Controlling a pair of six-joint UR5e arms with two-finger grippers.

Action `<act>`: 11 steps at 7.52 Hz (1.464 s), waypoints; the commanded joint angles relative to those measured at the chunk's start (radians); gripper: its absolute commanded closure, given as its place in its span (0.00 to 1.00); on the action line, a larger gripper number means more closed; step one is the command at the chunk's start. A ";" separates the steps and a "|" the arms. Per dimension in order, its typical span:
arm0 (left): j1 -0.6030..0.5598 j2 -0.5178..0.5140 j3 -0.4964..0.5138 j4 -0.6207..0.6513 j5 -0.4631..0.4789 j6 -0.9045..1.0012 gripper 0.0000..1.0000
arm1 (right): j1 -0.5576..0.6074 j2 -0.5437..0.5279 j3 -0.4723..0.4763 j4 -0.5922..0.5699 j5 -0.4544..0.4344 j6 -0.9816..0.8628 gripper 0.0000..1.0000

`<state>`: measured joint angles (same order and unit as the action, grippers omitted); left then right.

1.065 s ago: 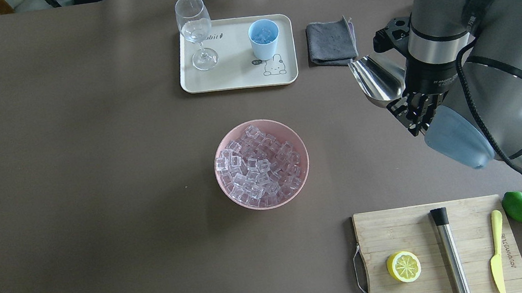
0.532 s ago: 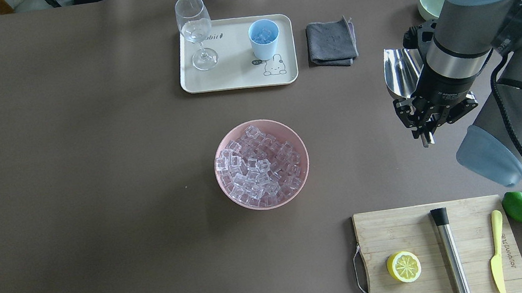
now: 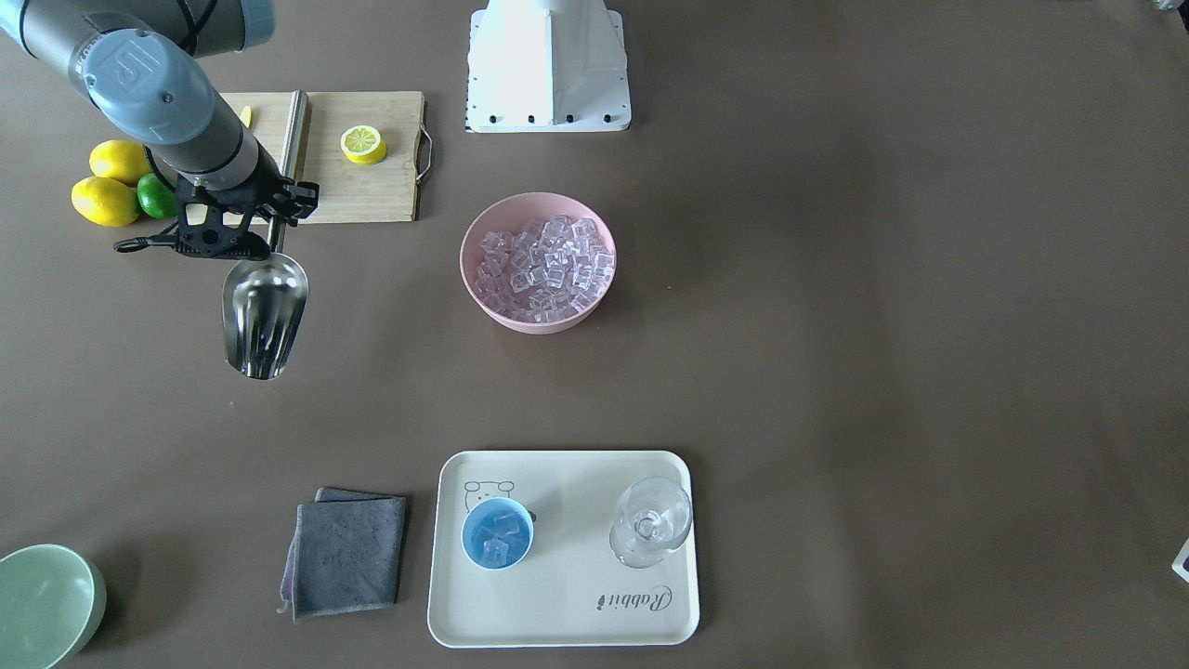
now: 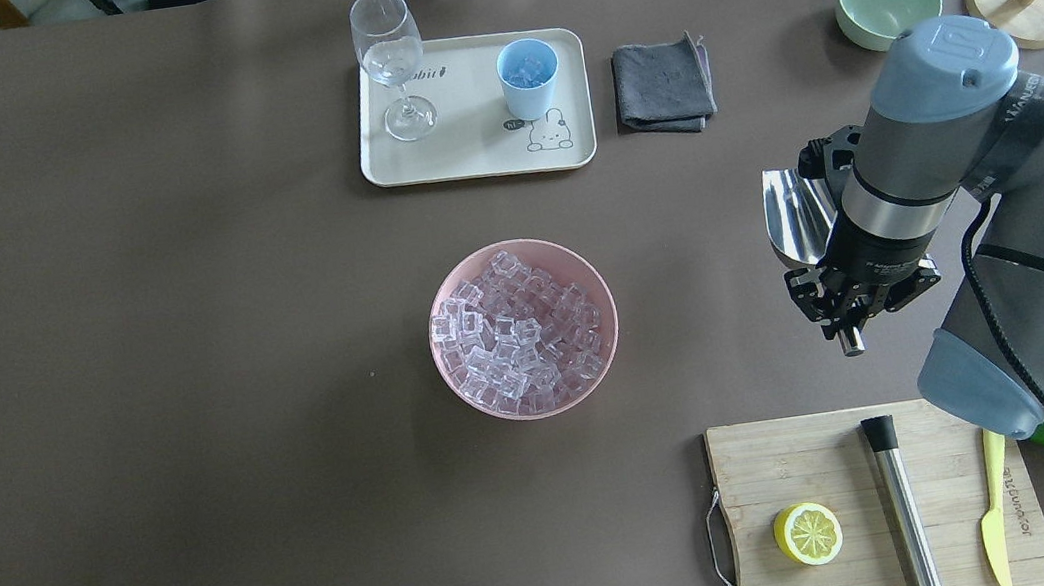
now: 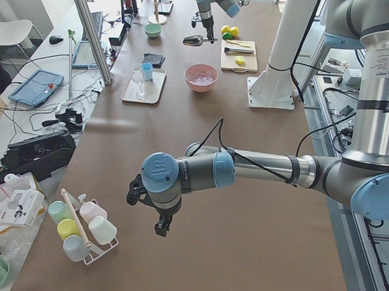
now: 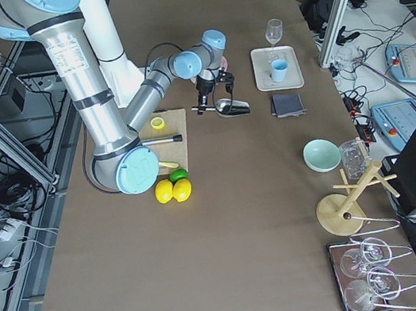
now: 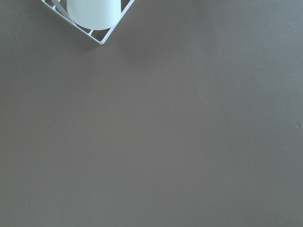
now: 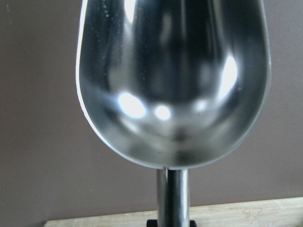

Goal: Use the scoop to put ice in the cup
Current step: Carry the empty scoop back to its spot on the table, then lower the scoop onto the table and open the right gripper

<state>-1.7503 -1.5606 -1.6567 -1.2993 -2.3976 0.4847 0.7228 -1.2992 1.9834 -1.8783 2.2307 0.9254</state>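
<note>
The cup (image 4: 529, 102) on the tray (image 4: 463, 154) holds some ice (image 4: 529, 70); the pink bowl (image 3: 537, 325) holds far more. The right pincer (image 4: 846, 319) clamps the empty scoop (image 3: 265, 316) near the cutting board (image 4: 806, 457). Whether the left pincer (image 5: 161, 225) is wide or narrow, I cannot tell.

Tray (image 3: 557, 621): script word "Rabbit" printed near one corner, upside down in the front-facing view. In the overhead view the wine glass (image 4: 391, 60) covers the start. Cutting board: lettering beside the knife, too small to read.
</note>
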 commanded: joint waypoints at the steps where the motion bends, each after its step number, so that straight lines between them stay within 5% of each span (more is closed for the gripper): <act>1: -0.002 0.001 0.002 0.000 0.000 0.000 0.02 | -0.049 -0.040 -0.061 0.113 -0.002 0.029 1.00; 5: 0.000 -0.001 0.005 0.000 0.000 0.000 0.02 | -0.083 -0.086 -0.109 0.244 -0.008 0.096 1.00; 10: 0.000 -0.001 0.006 0.000 0.000 0.000 0.02 | -0.088 -0.086 -0.113 0.245 -0.006 0.086 0.96; 11: 0.000 -0.001 0.006 0.000 -0.002 0.002 0.02 | -0.089 -0.085 -0.124 0.246 -0.009 0.086 0.19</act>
<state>-1.7512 -1.5616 -1.6508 -1.2993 -2.3979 0.4856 0.6352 -1.3851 1.8704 -1.6335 2.2233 1.0168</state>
